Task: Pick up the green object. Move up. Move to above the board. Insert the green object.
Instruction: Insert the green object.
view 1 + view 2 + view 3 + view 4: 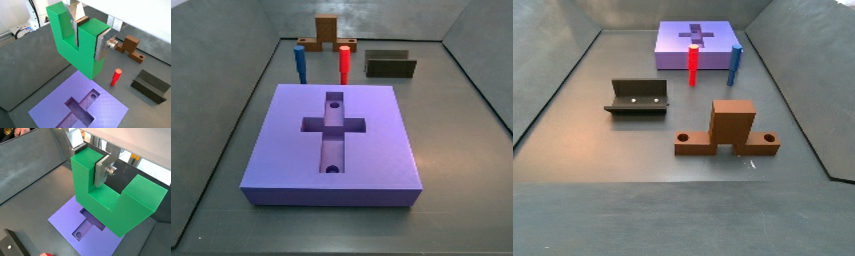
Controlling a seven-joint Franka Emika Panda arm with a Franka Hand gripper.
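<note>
Dark grey floor with grey walls around; board [334, 140] lies flat on it, cross-shaped recess up. Gripper [91, 41] shows only in the wrist views, clamped on one prong of the green object [75, 42], silver finger [103, 171] flat against the prong's inner face. Piece hangs in the air above the board [79, 105], prongs up, base down. Red peg [345, 62] and blue peg [301, 60] stand upright just behind the board; fixture [390, 66] and brown block [726, 131] sit further off.
</note>
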